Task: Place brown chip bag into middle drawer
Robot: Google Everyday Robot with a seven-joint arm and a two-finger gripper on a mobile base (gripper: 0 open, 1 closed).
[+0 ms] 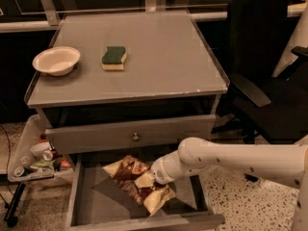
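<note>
The brown chip bag (136, 183) lies low inside the open middle drawer (86, 210), crumpled, with its pale yellow ends showing. My gripper (155, 178) comes in from the right on a white arm and sits against the bag's right side, inside the drawer. Its fingers are hidden behind the wrist and the bag. The drawer is pulled out below the closed drawer front with a round metal knob (135, 137).
A white bowl (56, 60) and a green-and-yellow sponge (114, 57) sit on the grey tabletop (163, 57). A black office chair (269, 81) stands to the right. A bin of clutter (36, 160) stands at the left of the drawer.
</note>
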